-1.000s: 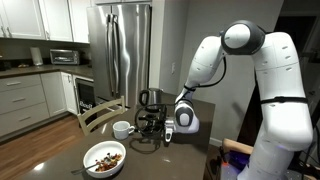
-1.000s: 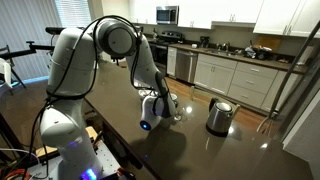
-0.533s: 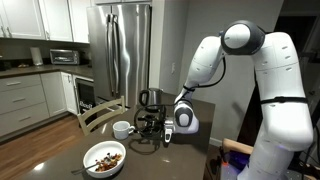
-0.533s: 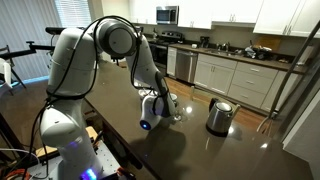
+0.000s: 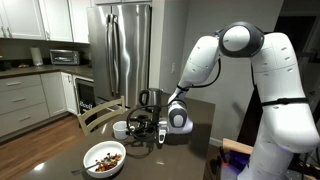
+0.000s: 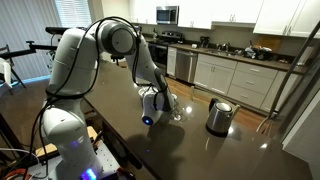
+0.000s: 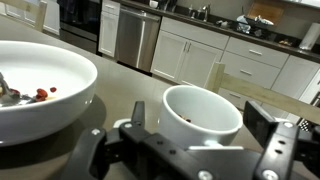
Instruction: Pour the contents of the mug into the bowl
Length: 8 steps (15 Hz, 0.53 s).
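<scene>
The small white mug [image 7: 200, 112] stands upright on the dark table, with a few dark bits inside. My gripper [image 7: 200, 128] is open, near the mug but not yet around it. In an exterior view the mug [image 5: 120, 129] stands just left of the gripper [image 5: 138, 128]. The wide white bowl [image 5: 104, 157] with brownish food bits stands near the table's front edge. In the wrist view the bowl [image 7: 40, 85] is left of the mug. In an exterior view the gripper [image 6: 160, 106] hides the mug.
A steel kettle [image 6: 219, 116] stands on the table beyond the gripper. A dark jug-like thing [image 5: 150, 98] stands behind the gripper. A wooden chair [image 5: 100, 112] is at the table's far side. Kitchen cabinets [image 7: 190, 55] line the wall.
My gripper has moved towards the mug and now has its fingers near it. The mug and the bowl have not moved.
</scene>
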### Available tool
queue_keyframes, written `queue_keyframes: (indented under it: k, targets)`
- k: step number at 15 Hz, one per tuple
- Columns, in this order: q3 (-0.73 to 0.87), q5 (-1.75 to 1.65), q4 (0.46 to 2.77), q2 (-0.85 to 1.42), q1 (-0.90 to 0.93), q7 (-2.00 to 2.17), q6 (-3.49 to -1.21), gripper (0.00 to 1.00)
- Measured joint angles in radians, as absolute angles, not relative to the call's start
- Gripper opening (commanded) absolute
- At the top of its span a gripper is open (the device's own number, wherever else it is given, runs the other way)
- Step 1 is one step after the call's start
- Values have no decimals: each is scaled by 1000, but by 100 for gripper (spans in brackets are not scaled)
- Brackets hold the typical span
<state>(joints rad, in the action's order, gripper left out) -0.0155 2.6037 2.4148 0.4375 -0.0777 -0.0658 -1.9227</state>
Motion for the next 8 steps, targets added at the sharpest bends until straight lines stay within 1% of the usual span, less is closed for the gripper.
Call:
queue_keyframes:
  k: [8]
  targets:
    - [9, 2603, 2380, 477, -61, -29, -1923, 100]
